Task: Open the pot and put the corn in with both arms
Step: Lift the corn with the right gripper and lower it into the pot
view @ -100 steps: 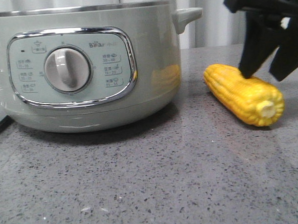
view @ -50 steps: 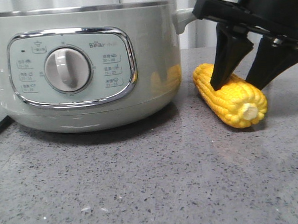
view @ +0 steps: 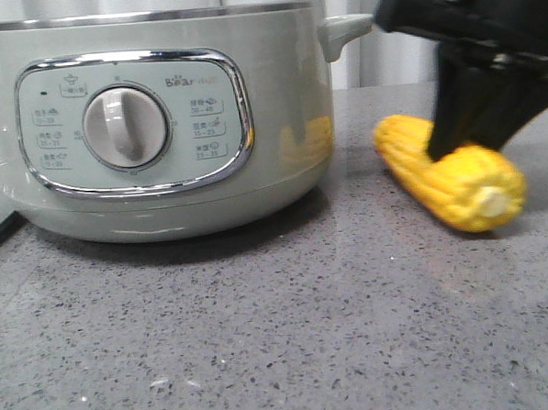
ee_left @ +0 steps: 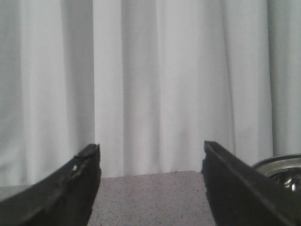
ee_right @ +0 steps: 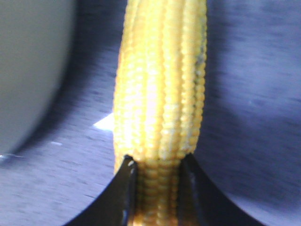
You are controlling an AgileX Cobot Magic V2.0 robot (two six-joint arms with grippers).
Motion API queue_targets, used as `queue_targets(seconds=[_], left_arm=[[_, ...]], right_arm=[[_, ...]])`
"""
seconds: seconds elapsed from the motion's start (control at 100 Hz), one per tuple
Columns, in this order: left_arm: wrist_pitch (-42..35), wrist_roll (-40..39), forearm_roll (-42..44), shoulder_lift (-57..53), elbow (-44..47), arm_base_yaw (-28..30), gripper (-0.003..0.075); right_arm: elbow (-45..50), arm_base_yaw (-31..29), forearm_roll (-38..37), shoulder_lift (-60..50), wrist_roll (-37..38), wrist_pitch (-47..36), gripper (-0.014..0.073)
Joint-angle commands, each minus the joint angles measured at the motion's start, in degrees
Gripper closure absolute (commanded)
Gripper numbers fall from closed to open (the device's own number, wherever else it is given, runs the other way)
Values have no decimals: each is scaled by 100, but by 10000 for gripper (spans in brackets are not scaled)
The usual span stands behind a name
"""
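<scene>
Yellow and bumpy, the small corn cob (view: 452, 182) with its rows of kernels lies on the speckled grey stone counter (view: 262, 325) just right of the large pale grey-green electric pot (view: 155, 119); I judge it light, stiff and round enough to roll, so its middle is the best place to hold. The black right gripper (ee_right: 157, 162) comes down from above with jaws pinching the cob across its width. The left gripper (ee_left: 150, 155) is raised facing the white curtain (ee_left: 150, 70), jaws spread and empty.
</scene>
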Motion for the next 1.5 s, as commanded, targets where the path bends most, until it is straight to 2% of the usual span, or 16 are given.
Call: queue_targets(seconds=[0.0,0.2,0.4,0.49,0.62,0.87,0.99,1.22,1.26,1.33,1.43,1.49], left_arm=[[-362,-49,-25,-34,-215,-39,300],[-374,-49,-25,-34,-215,-39,300],[-382,-49,-25,-34,-215,-39,300],[-387,-49,-25,-34,-215,-39,300],[-405,-49,-25,-34,-215,-39,300],[-414,-49,-14,-34,-215,-39,300],[-454,-49,-14,-34,-215,-39,300],[-515,-49,-14,-34,-215,-39,300],[-518,-49,-14,-34,-215,-39,300],[-528,-57,-14,-44,-215,-39,300],[-539,-184,-14,-43,-215,-39,300],[-539,-196,-14,-43,-215,-39,300]], right_arm=[[-108,-266,-415,-486,-110,93,657],[-292,-694,-569,-1289,-110,167,657],[-1024,-514,-519,-1816,-222,291,657],[-1459,-192,-382,-1839,-222,270,657],[-1956,575,-368,-1625,-222,155,657],[-2649,1986,-556,-532,-222,-468,657],[-3016,2247,-613,100,-222,-645,657],[-3420,2270,-613,900,-222,-688,652],[-3431,2270,-613,961,-222,-688,634],[-3431,2270,-615,1021,-222,-704,550],[-3431,2270,-636,1044,-222,-747,356],[-3431,2270,-636,1044,-222,-792,278]])
